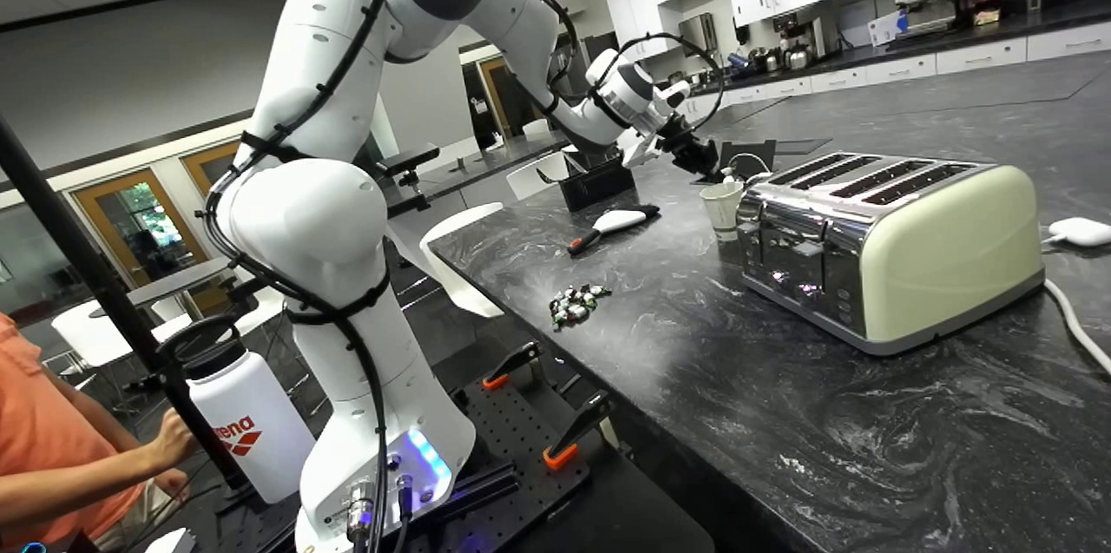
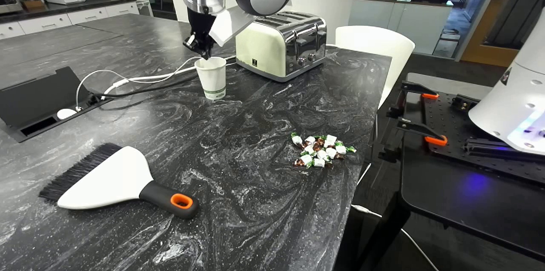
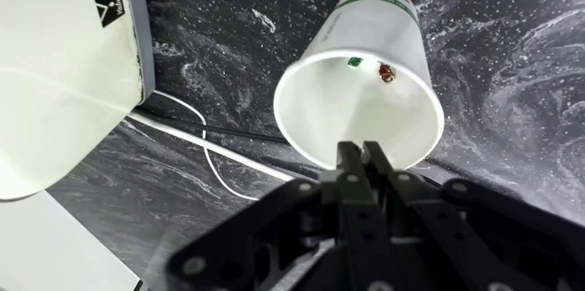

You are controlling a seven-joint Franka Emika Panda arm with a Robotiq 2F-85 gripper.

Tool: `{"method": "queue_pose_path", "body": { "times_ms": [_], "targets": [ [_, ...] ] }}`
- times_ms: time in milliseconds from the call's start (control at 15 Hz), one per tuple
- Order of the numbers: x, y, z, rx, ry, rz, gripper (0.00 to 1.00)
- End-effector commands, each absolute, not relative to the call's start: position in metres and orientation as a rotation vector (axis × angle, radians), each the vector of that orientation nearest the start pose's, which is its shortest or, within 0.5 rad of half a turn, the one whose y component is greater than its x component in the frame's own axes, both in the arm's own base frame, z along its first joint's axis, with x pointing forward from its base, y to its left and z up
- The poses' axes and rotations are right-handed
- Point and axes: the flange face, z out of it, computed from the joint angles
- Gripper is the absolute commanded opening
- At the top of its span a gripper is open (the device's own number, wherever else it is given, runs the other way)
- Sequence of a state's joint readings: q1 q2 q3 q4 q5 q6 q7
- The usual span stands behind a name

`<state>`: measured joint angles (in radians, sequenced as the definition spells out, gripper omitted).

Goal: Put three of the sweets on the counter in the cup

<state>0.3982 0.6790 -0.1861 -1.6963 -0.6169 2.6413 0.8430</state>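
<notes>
The white paper cup with green print stands upright on the dark marbled counter [image 2: 255, 203] in both exterior views [image 1: 725, 210] [image 2: 213, 81]. In the wrist view the cup [image 3: 365, 26] holds a green and a red-brown wrapped piece near its bottom. The other sweets lie in a loose pile in both exterior views [image 1: 577, 307] [image 2: 320, 152]. My gripper [image 3: 360, 149] hangs just above the cup's rim, also in both exterior views [image 1: 710, 173] [image 2: 202, 51]. Its fingertips are nearly together with a narrow gap. Whether a bit of wrapper is between them is unclear.
The cream and chrome toaster [image 1: 946, 249] stands close beside the cup. White and black cables [image 3: 219, 149] run behind the cup. An open black power box [image 2: 47, 101] and a white brush with a dark handle [image 2: 115, 181] are on the counter. The sweets lie near the counter's edge.
</notes>
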Motion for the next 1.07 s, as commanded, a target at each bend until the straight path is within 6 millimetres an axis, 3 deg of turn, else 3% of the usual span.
{"method": "queue_pose_path", "body": {
  "times_ms": [0,267,467,600,1000],
  "targets": [
    [0.685,0.178,0.230,-3.349,0.097,-0.740,0.40],
    [0.684,0.182,0.235,-3.341,0.092,-0.758,0.70],
    [0.666,0.198,0.251,-3.317,0.073,-0.747,0.94],
    [0.639,0.214,0.268,-3.306,0.051,-0.681,1.00],
    [0.527,0.243,0.294,-3.284,0.060,-0.293,1.00]
  ]
}}
